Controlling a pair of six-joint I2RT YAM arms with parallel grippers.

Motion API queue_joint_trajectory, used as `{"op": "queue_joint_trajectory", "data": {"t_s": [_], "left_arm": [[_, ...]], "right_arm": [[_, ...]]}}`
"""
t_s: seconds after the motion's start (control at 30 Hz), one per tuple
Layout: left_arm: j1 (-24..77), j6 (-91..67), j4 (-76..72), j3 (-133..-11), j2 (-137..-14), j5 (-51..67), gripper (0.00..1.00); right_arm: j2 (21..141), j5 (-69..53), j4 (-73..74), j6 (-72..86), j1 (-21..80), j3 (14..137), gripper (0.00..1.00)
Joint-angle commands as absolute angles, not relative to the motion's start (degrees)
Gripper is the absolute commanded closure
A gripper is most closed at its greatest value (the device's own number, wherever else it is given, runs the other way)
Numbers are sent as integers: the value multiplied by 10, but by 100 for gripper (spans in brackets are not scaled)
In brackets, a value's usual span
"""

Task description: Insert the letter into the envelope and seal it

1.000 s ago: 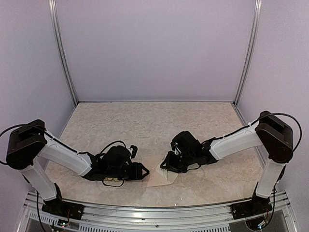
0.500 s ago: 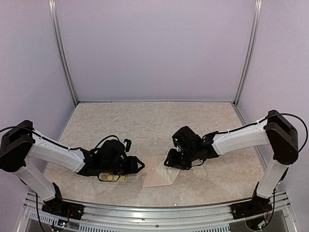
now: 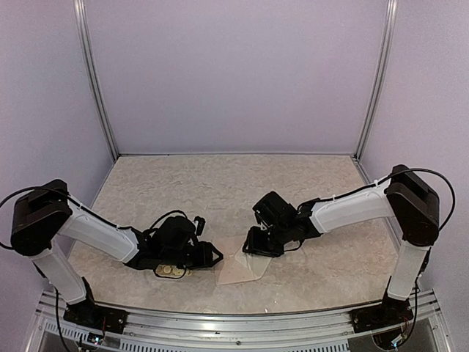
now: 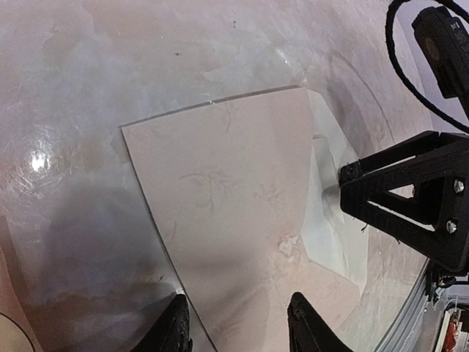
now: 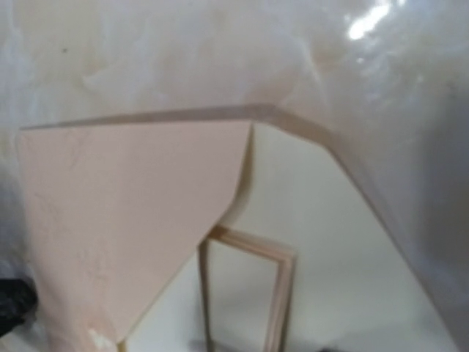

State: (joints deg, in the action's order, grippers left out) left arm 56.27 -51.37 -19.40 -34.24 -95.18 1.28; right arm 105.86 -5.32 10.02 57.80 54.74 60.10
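Note:
The pinkish-beige envelope [image 3: 238, 269] lies flat near the table's front edge, between the two grippers. In the left wrist view the envelope [image 4: 227, 205] has its pale flap [image 4: 333, 235] open on the right. My left gripper [image 4: 238, 326] is open and empty, low over the envelope's near-left edge; it also shows in the top view [image 3: 215, 257]. My right gripper [image 3: 253, 248] is part open over the flap. In the right wrist view the pink flap [image 5: 124, 213] stands lifted over a cream inside [image 5: 337, 220]. A blurred brown-lined rectangle [image 5: 245, 293] shows there; I cannot tell whether it is the letter.
A small sheet of round stickers [image 3: 173, 271] lies under my left forearm, left of the envelope. The marbled tabletop [image 3: 220, 191] runs back to lilac walls. A metal rail [image 3: 234, 323] borders the front edge.
My right gripper has turned slightly at the envelope's top right corner. My left gripper drew back left, then returned to the envelope's left edge.

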Motion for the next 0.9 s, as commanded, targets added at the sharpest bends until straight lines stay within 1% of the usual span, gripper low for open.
{"op": "queue_joint_trajectory", "data": {"t_s": [0.0,0.43,0.67,0.77,0.87], "left_arm": [[560,-507,-202,-349,-975,28,58],[561,-504,-203,-355,-985,31,60],[561,-502,-197,-360,-982,27,60],[561,-501,-189,-363,-971,19,60],[562,-496,-167,-369,-950,5,59]], "right_arm": [[1085,-65,107,569,558,619,57],[1117,-80,105,557,572,664,59],[1104,-64,111,560,576,664,59],[1077,-45,124,556,576,659,57],[1039,-25,144,548,575,653,50]]}}
